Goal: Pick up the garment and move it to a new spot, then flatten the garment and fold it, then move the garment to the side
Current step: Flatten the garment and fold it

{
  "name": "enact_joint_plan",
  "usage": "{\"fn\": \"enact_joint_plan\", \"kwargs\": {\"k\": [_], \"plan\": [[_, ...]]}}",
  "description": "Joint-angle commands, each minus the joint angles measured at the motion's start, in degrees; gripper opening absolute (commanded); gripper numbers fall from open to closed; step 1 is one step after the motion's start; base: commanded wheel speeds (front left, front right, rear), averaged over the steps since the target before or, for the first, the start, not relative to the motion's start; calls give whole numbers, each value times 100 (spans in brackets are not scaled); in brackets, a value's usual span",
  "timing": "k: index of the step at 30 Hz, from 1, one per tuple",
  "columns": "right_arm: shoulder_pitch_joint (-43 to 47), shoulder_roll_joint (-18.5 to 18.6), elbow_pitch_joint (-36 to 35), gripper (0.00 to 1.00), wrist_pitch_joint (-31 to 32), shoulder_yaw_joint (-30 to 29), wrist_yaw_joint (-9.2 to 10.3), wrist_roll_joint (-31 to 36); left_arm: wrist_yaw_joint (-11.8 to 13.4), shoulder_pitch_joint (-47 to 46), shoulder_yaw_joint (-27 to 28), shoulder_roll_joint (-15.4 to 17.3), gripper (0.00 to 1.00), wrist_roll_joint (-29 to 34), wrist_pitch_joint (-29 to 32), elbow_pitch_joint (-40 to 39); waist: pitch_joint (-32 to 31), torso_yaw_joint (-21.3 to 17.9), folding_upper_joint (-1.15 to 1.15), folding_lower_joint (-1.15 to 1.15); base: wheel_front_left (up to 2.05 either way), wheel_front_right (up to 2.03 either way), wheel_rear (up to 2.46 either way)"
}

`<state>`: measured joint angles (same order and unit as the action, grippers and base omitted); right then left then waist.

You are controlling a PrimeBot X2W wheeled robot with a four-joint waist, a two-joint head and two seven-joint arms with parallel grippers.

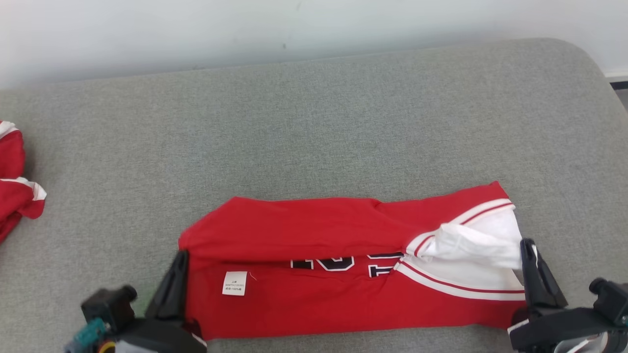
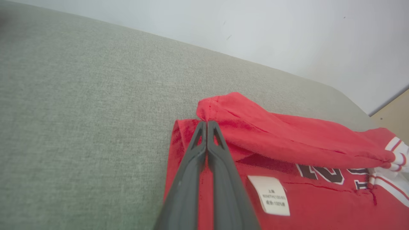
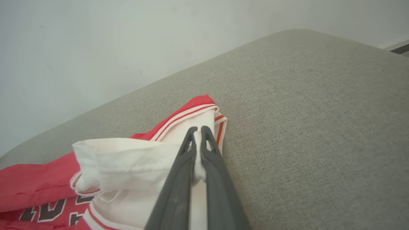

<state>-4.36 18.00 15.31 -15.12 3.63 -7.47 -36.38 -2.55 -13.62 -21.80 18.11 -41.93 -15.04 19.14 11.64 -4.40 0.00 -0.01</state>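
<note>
- A pale wall (image 1: 196,29) stands behind a grey fabric-covered worktop (image 1: 314,122), which I watch through the head camera.
- The garment (image 1: 314,230), a red jersey with white trim, lies at 6 o'clock. Its far long edge is folded toward me, partly covering dark lettering, and a white label (image 1: 234,283) faces up.
- The left gripper (image 1: 181,256), at 7 o'clock, is pinched closed on the garment's red end.
- The right gripper (image 1: 526,245), at 4 o'clock, is pinched closed on the white sleeve cloth.
- A red bundle (image 1: 14,196) sits well apart at 9 o'clock.
- I judge a lengthwise fold is in hand. To do it well, I would lift both ends together, keep the cloth taut between them, and lay the edge down evenly before letting go.
</note>
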Motion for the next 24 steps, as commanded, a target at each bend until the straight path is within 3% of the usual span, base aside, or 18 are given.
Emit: {"fn": "enact_joint_plan", "kwargs": {"k": [1, 14, 15, 16, 17, 18, 24], "plan": [[98, -57, 45, 0, -1, -31, -7, 5, -43, 163, 54, -77, 0, 72, -18, -6, -22, 29, 0, 1, 0, 0, 0], [60, -48, 741, 0, 1, -9, -7, 205, -193, 577, 339, -533, 0, 434, -18, 341, -183, 66, 0, 1, 0, 0, 0], [49, -47, 785, 16, 8, 15, -7, 189, -189, 580, 347, -564, 0, 497, -18, 391, -193, 73, 0, 1, 0, 0, 0], [29, -35, 815, 85, 7, 21, -7, 186, -189, 557, 382, -583, 26, 578, -19, 407, -203, 81, 0, 1, 0, 0, 0], [14, -31, 830, 100, 6, 53, -7, 168, -181, 551, 424, -600, 78, 654, -19, 421, -215, 87, 0, 1, 0, 0, 0], [9, -35, 830, 100, 6, 63, -7, 158, -178, 560, 468, -632, 100, 693, -19, 440, -231, 93, 0, 1, 0, 0, 0], [-40, 19, 629, 100, 2, -46, -7, 194, -154, 741, 1047, -829, 100, 1390, -19, 24, -319, 107, 0, 1, 0, 0, 0]]}}
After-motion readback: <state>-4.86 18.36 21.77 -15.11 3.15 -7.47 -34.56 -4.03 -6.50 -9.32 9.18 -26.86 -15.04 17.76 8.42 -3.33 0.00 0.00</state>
